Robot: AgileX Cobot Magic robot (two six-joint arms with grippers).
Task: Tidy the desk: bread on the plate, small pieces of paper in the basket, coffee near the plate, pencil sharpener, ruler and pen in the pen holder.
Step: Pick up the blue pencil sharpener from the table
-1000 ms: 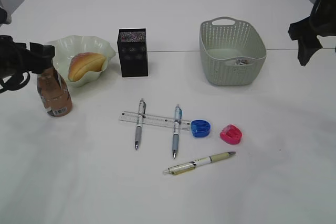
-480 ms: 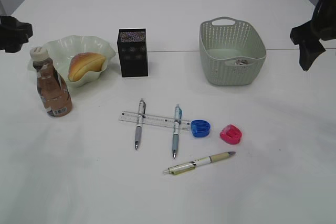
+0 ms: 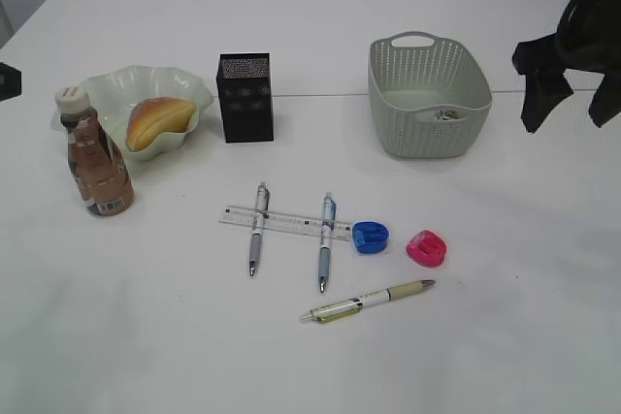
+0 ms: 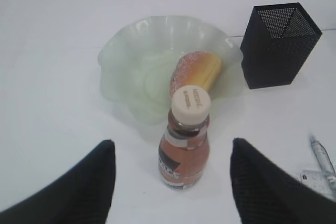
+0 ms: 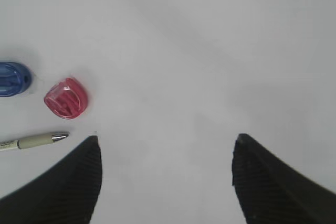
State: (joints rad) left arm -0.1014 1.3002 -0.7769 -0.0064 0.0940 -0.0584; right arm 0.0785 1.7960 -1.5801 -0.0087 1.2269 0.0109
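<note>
Bread (image 3: 158,120) lies on the pale green plate (image 3: 116,84), and the coffee bottle (image 3: 95,157) stands upright just left of it. My left gripper (image 4: 171,141) is open, hovering above and to the left of the bottle (image 4: 185,150) without touching it. A clear ruler (image 3: 286,223) lies under two pens (image 3: 256,228), with a third pen (image 3: 369,301) nearer the front. The blue (image 3: 371,237) and pink (image 3: 426,247) pencil sharpeners sit beside them. The black pen holder (image 3: 245,97) and the basket (image 3: 428,94), holding paper bits (image 3: 446,114), stand behind. My right gripper (image 5: 167,138) hangs open over bare table.
In the exterior view the right arm (image 3: 571,104) hangs high to the right of the basket. Only a sliver of the left arm (image 3: 8,81) shows at the left edge. White tabletop stretches in front of the pens.
The left gripper has risen away from the coffee bottle and drawn back left, almost out of the exterior view. The right arm has shifted slightly left.
</note>
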